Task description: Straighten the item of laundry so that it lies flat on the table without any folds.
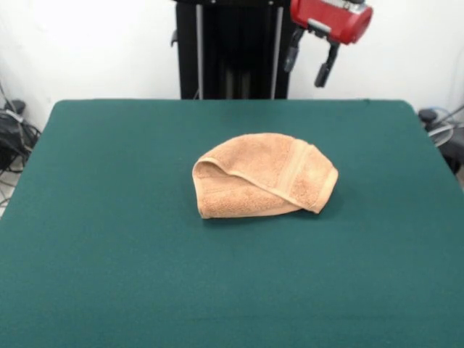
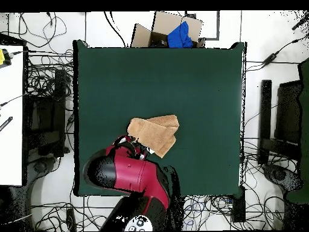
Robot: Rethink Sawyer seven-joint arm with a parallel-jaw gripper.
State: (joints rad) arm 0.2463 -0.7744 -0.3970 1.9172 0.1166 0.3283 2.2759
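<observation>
The orange-tan towel (image 1: 262,176) lies folded over on itself near the middle of the dark green table (image 1: 109,239), one edge band curling across its top. In the overhead view the towel (image 2: 154,132) sits just above the arm. My gripper (image 1: 309,62) hangs high above the table, just beside the towel, with its two dark fingers (image 1: 324,70) spread apart and nothing between them. In the overhead view the gripper (image 2: 128,145) is at the arm's tip, close by the towel's lower left edge.
The black pedestal (image 1: 228,51) stands behind the table's far edge. In the overhead view a cardboard box with blue cloth (image 2: 172,30) sits beyond the table's top edge, and cables and equipment lie on the floor around the table.
</observation>
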